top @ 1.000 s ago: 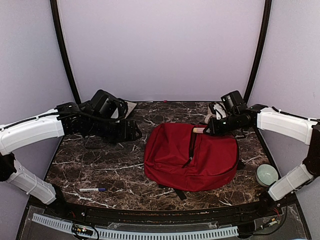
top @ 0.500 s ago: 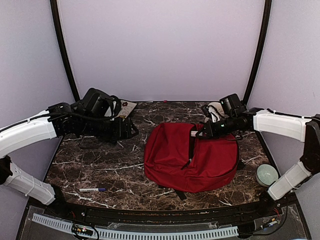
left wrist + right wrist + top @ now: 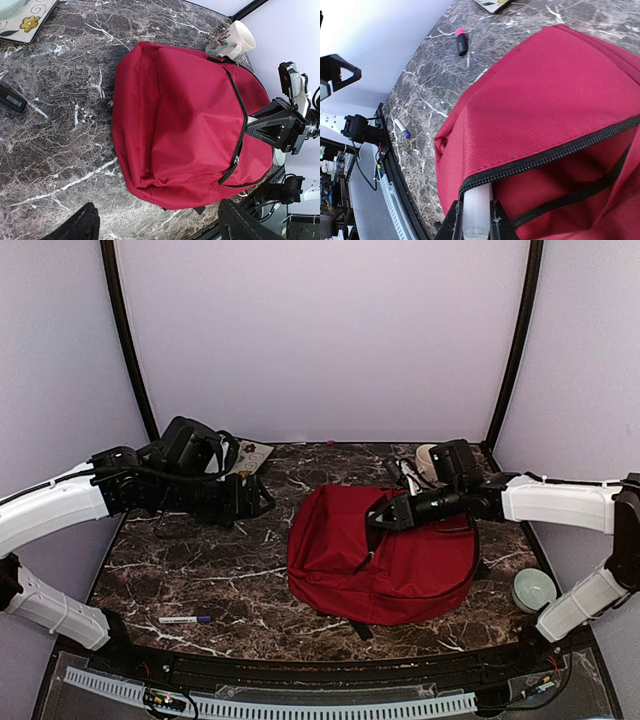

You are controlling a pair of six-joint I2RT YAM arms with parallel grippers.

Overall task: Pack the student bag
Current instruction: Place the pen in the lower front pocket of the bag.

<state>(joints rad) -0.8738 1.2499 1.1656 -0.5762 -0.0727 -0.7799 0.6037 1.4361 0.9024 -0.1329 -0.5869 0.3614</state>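
Base surface: dark veined desk, carrying all items.
Lying flat on the right half, between centre and right edge: student bag (red fabric, dark zipper), zipper partly open.
Over the far-left part of the desk, well apart from the bag: left claw, spread wide, gripping nothing.
Over the bag's far side: right claw, narrow, clamped on a pale cylinder, cylinder tip at the zipper opening.
At the far-left corner: patterned tray.
At the right edge, toward the near corner: green bowl.
Toward the far edge, just beside the bag: white mug.
Along the near edge, left side: blue-capped marker.
Near the tray: black stick with pink cap.
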